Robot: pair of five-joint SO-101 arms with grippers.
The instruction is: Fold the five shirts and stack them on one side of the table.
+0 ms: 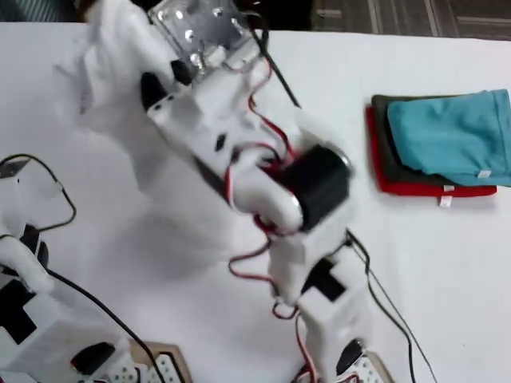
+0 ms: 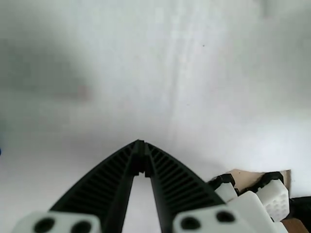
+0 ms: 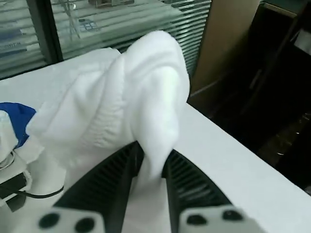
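My right gripper is shut on a bunched white shirt and holds it up off the table. In the high view that arm stretches from the near edge to the far left, its gripper against the white shirt. At the right side lies a folded stack with a teal shirt on top, then a dark grey shirt and a red shirt at the bottom. My left gripper is shut on nothing, just over bare white table. The left arm sits folded at the near left.
A blue cloth shows beside the white shirt in the right wrist view. Black cables trail over the table at near left, and another cable lies near the right arm's base. The far table edge borders a dark floor.
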